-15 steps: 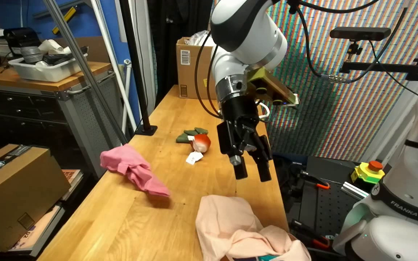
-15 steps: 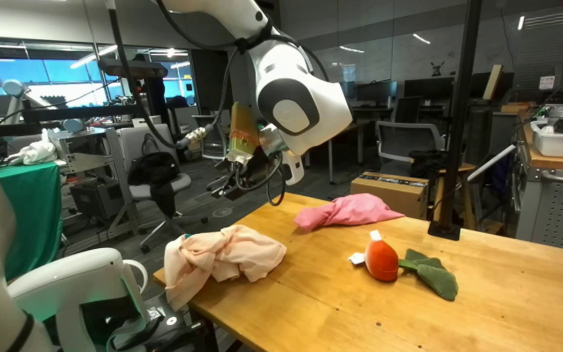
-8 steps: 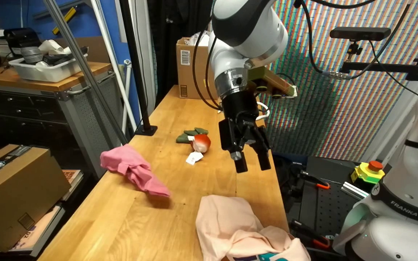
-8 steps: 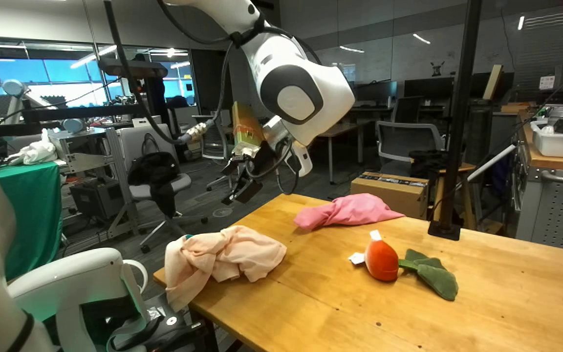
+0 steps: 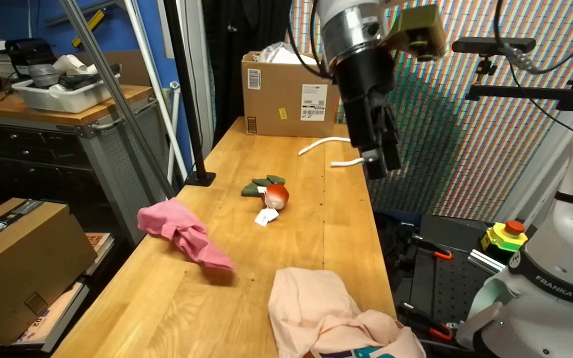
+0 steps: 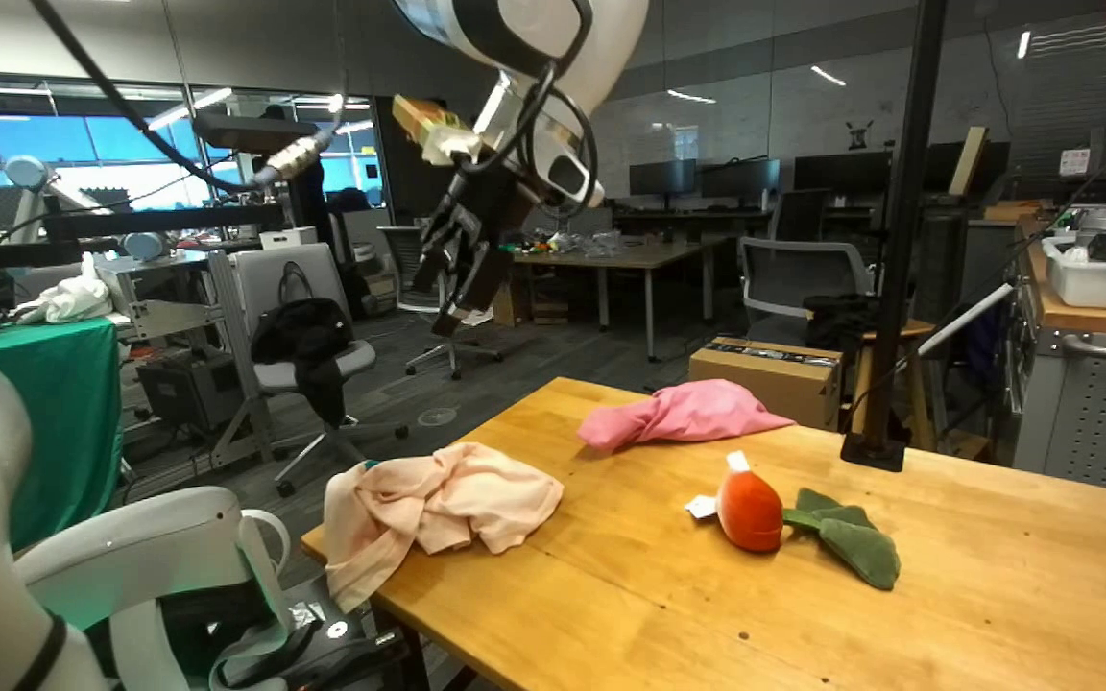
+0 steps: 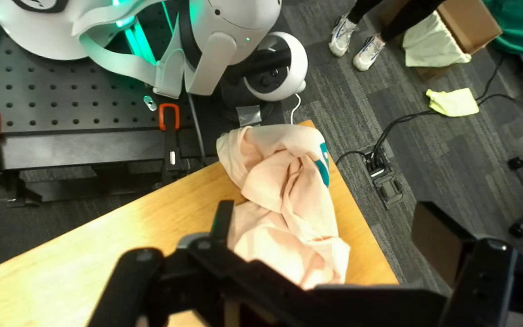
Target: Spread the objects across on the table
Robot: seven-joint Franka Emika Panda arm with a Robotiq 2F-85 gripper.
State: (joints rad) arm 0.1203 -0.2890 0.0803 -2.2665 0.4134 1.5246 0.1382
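Note:
The peach-cream cloth lies rumpled at a corner of the light wooden table, partly hanging over its edge. A bunched pink cloth rests along the opposite long edge. Between them and farther along sits a red-and-white plush item with green leaves and white tags. A white cord shows farther back, part of it hidden behind my gripper. High above the tabletop, that gripper is apart from every object. In the wrist view its fingers stand wide apart with nothing held.
A brown cardboard box occupies the table's far end. The base of a black post stands at one long edge. Beside the opposite edge is a black perforated platform carrying the white robot base and a red-topped button.
My gripper has risen and turned, moving up and to the right in an exterior view, uncovering the white cord and more of the box. The cloths and the plush item have stayed put.

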